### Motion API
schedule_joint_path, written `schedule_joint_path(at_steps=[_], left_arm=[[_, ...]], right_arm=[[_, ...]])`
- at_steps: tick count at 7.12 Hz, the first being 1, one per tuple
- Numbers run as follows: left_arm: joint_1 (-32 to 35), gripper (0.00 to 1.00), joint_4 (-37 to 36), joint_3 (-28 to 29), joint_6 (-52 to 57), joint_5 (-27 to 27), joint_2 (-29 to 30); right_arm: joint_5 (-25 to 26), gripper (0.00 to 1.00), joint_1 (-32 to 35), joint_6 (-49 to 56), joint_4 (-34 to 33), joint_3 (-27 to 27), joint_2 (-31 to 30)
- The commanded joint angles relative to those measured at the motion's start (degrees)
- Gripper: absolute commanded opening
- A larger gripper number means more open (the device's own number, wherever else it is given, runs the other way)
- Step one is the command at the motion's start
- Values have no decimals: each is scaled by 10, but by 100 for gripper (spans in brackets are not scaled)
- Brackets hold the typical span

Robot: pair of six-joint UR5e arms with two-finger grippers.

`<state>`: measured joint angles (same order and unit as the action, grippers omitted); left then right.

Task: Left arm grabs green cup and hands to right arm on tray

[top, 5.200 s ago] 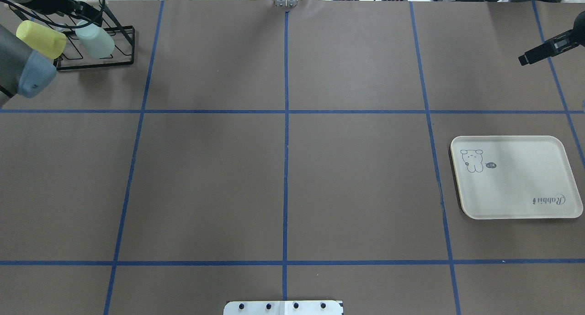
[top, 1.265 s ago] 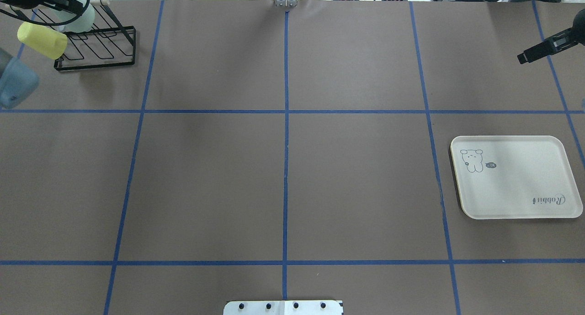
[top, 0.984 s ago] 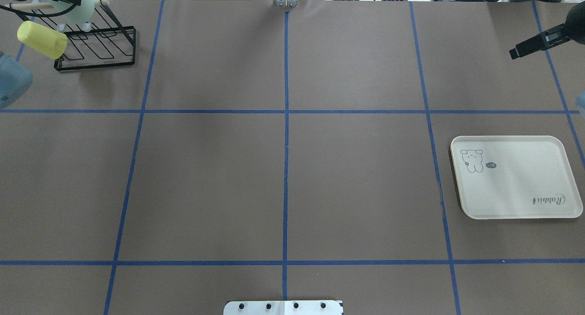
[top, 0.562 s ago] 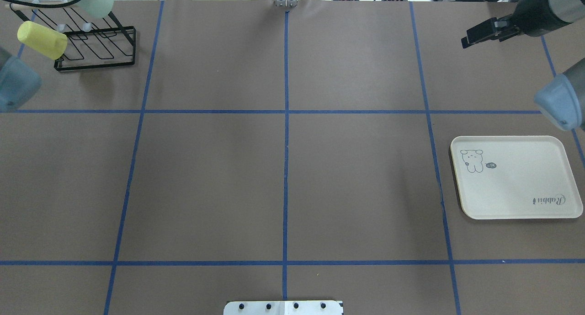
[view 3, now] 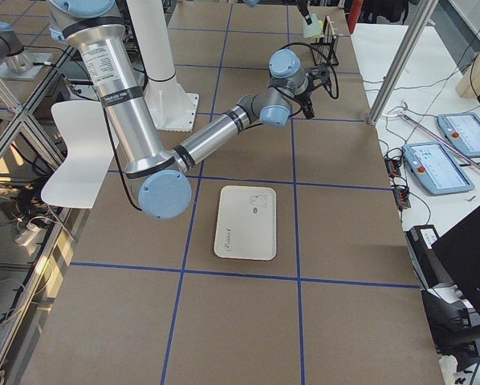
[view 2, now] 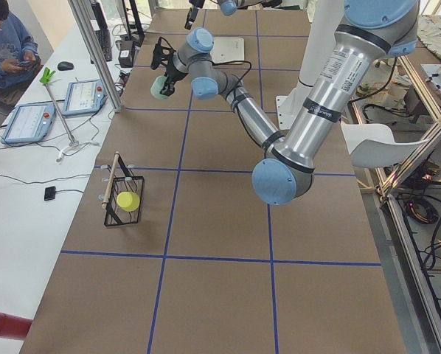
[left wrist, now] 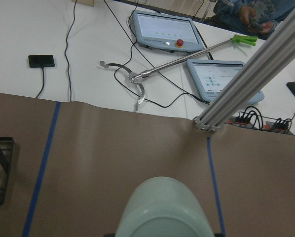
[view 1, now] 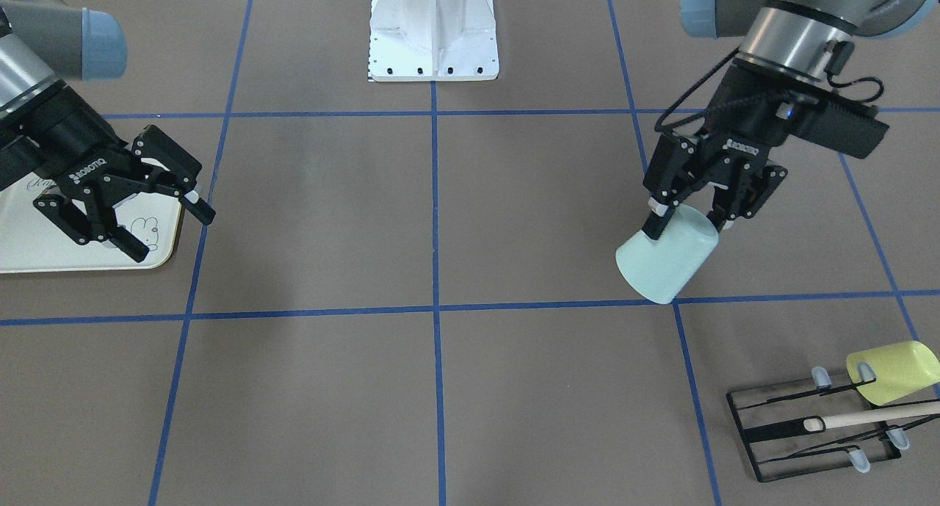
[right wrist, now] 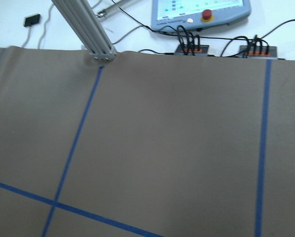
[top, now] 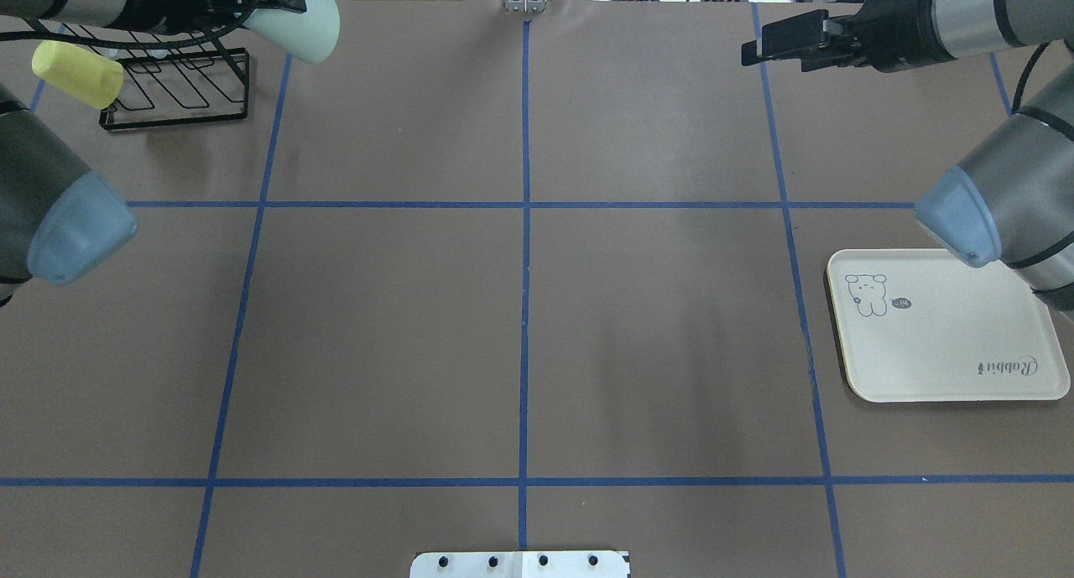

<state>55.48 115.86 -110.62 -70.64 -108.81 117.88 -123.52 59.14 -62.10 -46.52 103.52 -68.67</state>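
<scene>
- Pinching narrow end of tilted pale mint-green plastic cup (view 1: 664, 260) in left claw (view 1: 694, 216).
- Holding right claw (view 1: 174, 234) spread, well apart.
- Risking slip during hand-over: shallow grip, smooth tapered wall.

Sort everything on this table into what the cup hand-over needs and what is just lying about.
Belongs to the job: green cup, left arm (jaws shut on it), right arm (jaws open), tray.
Lying about: yellow-green cup, black wire rack, wooden rod in the rack.
</scene>
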Motion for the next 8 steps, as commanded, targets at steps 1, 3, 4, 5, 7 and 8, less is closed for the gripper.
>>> schedule_joint_path(at_steps=[1,3,4,5,7,8], left_arm=[[-35,0,0,-42,-80,-38,31],[-48,0,2,-56,-166,-80,76],[-48,0,12,-77,-172,-85,76],[-48,0,22,-79,-197,-120,78],[-48,0,97,-79,-261,-130,84],[-48,0,137,-79,-292,-153,84]], right_arm=[[21,100,-31,-79,132,-2,1],[35,100,-48,-169,246,-1,6],[57,100,-57,-221,317,-1,7],[76,100,-70,-251,370,-1,7],[100,100,-86,-330,447,1,21],[133,100,-107,-398,490,7,25]])
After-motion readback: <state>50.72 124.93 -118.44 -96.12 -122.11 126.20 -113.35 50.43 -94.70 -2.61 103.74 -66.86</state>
